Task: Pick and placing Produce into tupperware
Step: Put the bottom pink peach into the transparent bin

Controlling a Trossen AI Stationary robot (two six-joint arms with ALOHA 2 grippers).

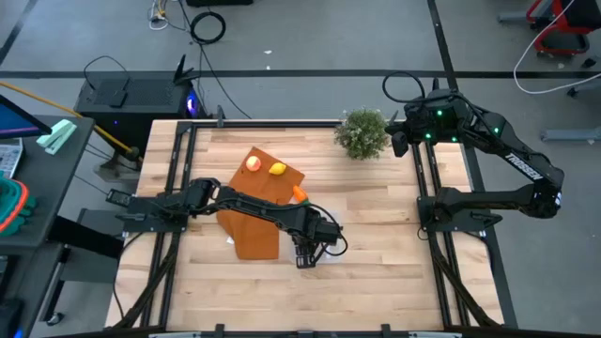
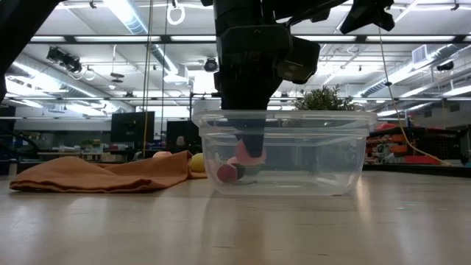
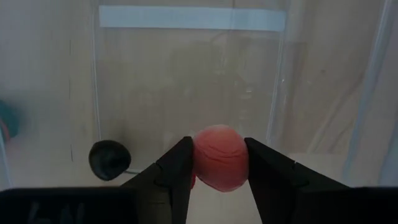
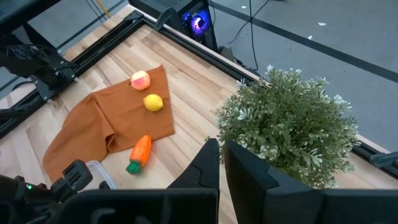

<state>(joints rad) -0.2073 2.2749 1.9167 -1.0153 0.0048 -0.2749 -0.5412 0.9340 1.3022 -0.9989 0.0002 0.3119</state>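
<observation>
On the left side of the light wooden table (image 1: 376, 282) lies a crumpled orange-brown cloth (image 1: 255, 235). Two toy fruits sit on the far part of the cloth: a round red-and-yellow fruit (image 1: 253, 163) and, just beside it, a small yellow lemon (image 1: 278, 170). A little orange carrot with a green top (image 1: 300, 194) lies at the cloth's right edge, near the lemon.

The dark left arm reaches from the left side across the cloth toward the middle of the table. Its left gripper (image 3: 219, 167) points down inside the clear, shallow plastic tub with rounded corners (image 2: 346, 158), which stands just to the right of the cloth. The two dark fingers (image 3: 177, 171) are partly closed and squeeze a small round red-pink toy piece (image 3: 219, 157) between them, one finger on each side. In the low view the pink piece sits low in the tub, close to the bottom; I cannot tell if it touches the bottom. A small dark round piece (image 3: 108, 160) lies on the tub floor beside the gripper, not touching it.

Farther right, at the back of the table, stands a bushy green potted plant (image 1: 362, 132). The right arm waits beyond the table's right edge, and its right gripper (image 4: 221, 163) hangs high just beside the plant, with its fingers pressed together and nothing between them.
</observation>
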